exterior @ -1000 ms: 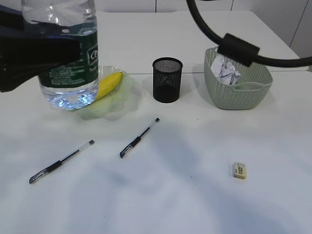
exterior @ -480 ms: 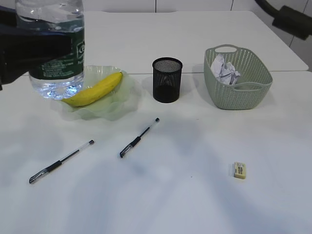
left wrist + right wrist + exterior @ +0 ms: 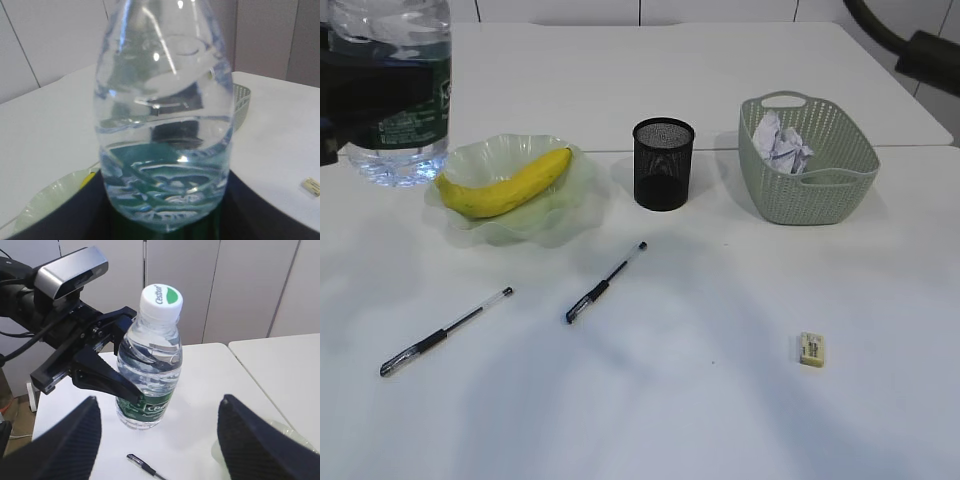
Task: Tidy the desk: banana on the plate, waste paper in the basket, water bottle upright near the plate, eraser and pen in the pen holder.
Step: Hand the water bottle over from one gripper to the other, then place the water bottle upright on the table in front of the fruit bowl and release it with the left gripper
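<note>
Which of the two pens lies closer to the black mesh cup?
The right-hand pen, its tip aimed toward the cup; the other pen lies farther left.

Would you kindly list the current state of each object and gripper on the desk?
Clear plastic water bottle: upright, capped, gripped by left gripper.
Yellow banana: lying on pale green plate.
Crumpled white waste paper: inside green woven basket.
Black mesh pen holder: upright; contents cannot be told.
Two black pens: lying on desk.
Yellow eraser: lying on desk.
Right gripper: open, holding nothing.
</note>
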